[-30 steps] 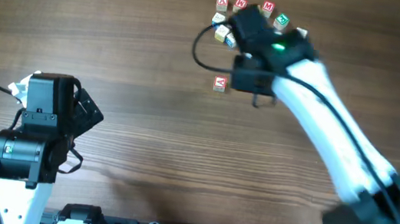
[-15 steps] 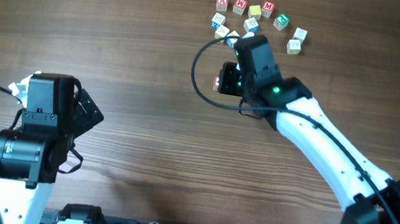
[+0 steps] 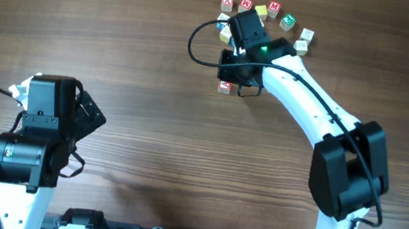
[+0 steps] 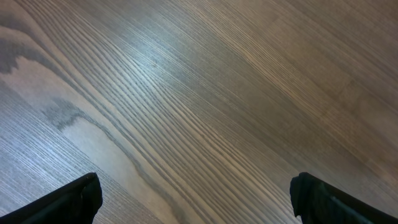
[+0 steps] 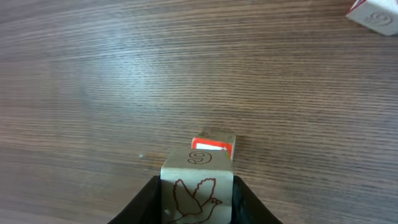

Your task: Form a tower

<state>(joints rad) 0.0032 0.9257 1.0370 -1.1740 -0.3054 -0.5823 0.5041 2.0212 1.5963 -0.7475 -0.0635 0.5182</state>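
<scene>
Wood-grain table (image 3: 121, 24), seen from overhead. A cluster of loose letter cubes (image 3: 274, 7) lies on it at 1 o'clock, near the far edge. Their top faces are red, yellow, green and pale, and some are partly hidden. A lone red-faced cube (image 3: 225, 87) rests flat on the wood at 7 o'clock of the cluster, apart from it. In the right wrist view its top (image 5: 213, 144) is red and white.

Brown wood-grain table (image 3: 153, 84) under soft, even light.
</scene>
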